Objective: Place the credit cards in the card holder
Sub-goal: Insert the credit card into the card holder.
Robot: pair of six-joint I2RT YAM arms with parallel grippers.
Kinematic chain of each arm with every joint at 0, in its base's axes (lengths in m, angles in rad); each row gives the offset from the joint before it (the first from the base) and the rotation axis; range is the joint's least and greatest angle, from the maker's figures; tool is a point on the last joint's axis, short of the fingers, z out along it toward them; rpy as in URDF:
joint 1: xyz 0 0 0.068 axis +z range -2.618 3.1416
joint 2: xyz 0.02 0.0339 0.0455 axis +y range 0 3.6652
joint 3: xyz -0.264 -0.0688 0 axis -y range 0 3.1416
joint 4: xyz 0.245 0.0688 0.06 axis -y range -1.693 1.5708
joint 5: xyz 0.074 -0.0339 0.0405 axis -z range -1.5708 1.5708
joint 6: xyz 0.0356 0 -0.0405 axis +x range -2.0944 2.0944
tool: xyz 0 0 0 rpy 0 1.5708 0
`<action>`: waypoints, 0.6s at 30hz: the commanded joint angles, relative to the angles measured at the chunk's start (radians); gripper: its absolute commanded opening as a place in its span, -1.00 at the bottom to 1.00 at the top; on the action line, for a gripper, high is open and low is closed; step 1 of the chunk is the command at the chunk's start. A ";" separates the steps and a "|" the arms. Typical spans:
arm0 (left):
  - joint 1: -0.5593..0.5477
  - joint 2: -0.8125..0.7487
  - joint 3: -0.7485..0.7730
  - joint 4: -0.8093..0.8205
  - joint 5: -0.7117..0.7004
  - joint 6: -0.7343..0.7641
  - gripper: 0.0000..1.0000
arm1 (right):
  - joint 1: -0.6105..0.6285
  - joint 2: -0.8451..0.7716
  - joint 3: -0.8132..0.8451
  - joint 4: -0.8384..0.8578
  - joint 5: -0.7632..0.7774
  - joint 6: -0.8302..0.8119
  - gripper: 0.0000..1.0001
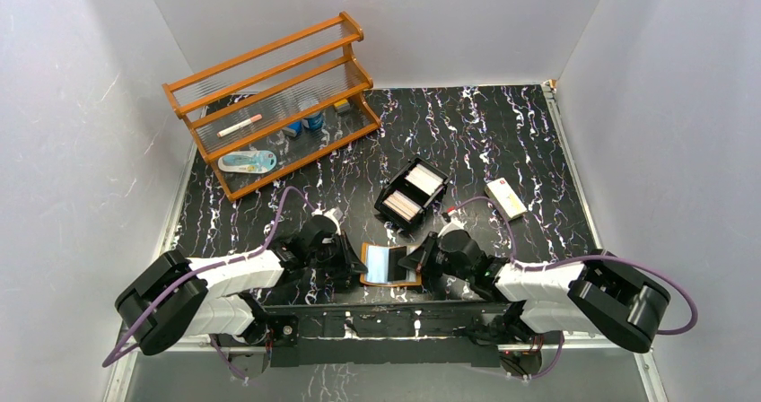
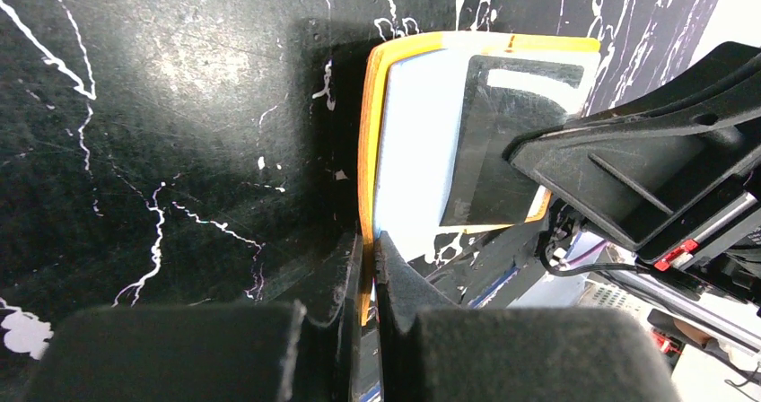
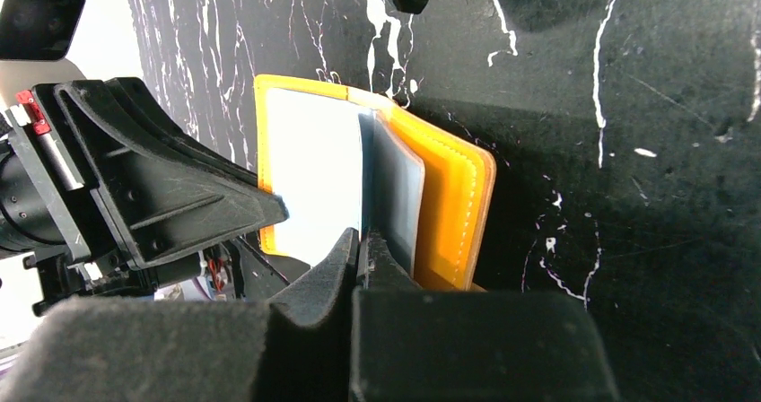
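Top external view takes in the whole table (image 1: pixel 502 133). The card holder (image 1: pixel 390 265) lies open close to the near edge, between the two arms, with its orange-tan cover down and its pale sleeves facing up. Behind the card holder and a little to its right sits a black tray (image 1: pixel 384 197) with two compartments. The credit cards (image 1: pixel 404 206) stand in both compartments as pale edge-on stacks. Further right of the card holder and behind it lies a cream box (image 1: pixel 505 197); any print on it is too small to read. Far behind the card holder to the left stands an orange wooden rack (image 1: pixel 278 92) with small items on its shelves, their labels also too small to read.

From above, the left gripper (image 1: pixel 357 263) meets the card holder's left edge and the right gripper (image 1: pixel 418 263) its right edge, but how the jaws stand cannot be told there.

The left wrist view settles one side: the left gripper's jaws are closed tight on the orange edge of the cover. The right gripper's black finger lies across the black panel beyond the pale sleeve.

The right wrist view settles the other: the right gripper's jaws are pinched together on a thin clear sleeve near the middle of the card holder. The orange flap with pale stitching lies on the table just right of it. The sleeves show as plain pale blue and grey in both wrist views, with a large black panel as well in the left one.
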 commanded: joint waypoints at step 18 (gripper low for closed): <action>-0.025 0.012 0.013 -0.064 -0.056 0.040 -0.97 | 0.026 0.032 -0.062 0.132 0.040 0.124 -1.00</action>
